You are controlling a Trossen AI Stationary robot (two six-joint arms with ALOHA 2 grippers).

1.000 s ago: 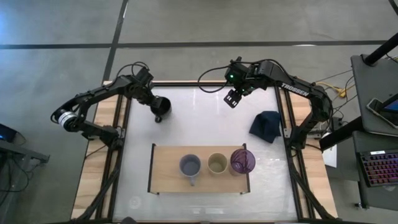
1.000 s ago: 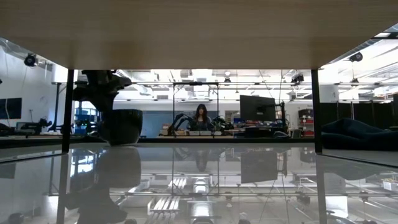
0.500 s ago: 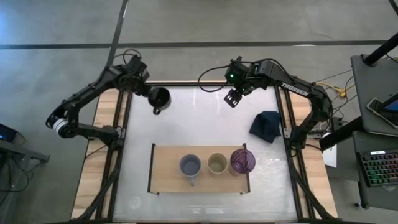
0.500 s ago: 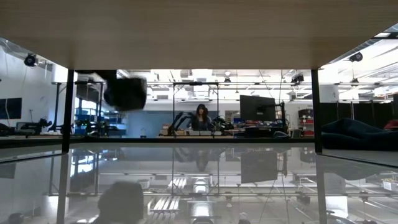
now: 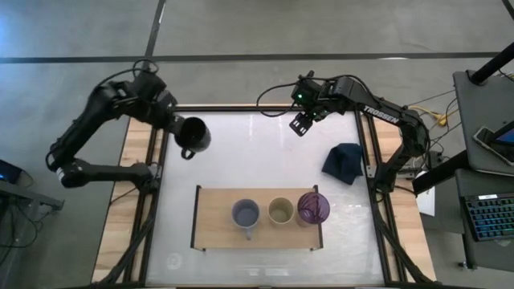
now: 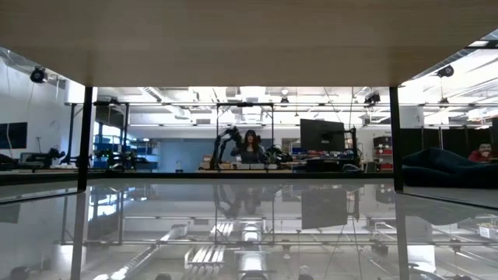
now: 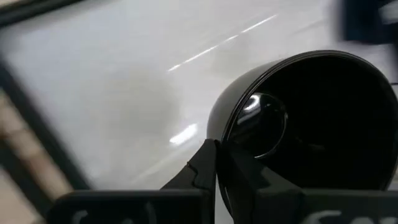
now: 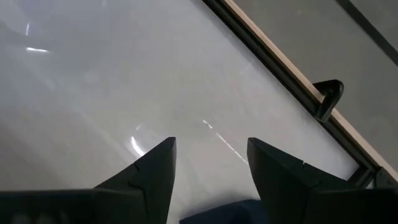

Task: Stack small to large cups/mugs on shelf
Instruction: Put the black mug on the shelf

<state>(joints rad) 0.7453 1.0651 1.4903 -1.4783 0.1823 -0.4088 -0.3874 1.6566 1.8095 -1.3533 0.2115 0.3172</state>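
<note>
My left gripper is shut on the black mug, which hangs high above the table's far left part; the mug also fills the right part of the left wrist view. The light-wood shelf stands near the table's front. On it, in a row, stand a grey-lavender mug, a pale cream cup and a translucent purple cup, each on its base. My right gripper hangs open above the far middle of the table, with nothing between its fingers. My left gripper holds the black mug by its rim wall. One finger is outside and the other is inside the hollow. The fingers come from above, slanting down from the table's left side. The mug hangs clear of the table, mouth up, handle toward the near side.
A dark blue cloth lies by the table's right edge. The shelf has bare board left of the grey-lavender mug. In the low view the shelf's underside spans the top and its black brackets stand at the sides; a person sits far behind.
My left gripper has risen with the black mug and gone toward the table's left edge. The mug stood on the table and is now lifted clear, above what the low view shows. My right gripper kept still.
</note>
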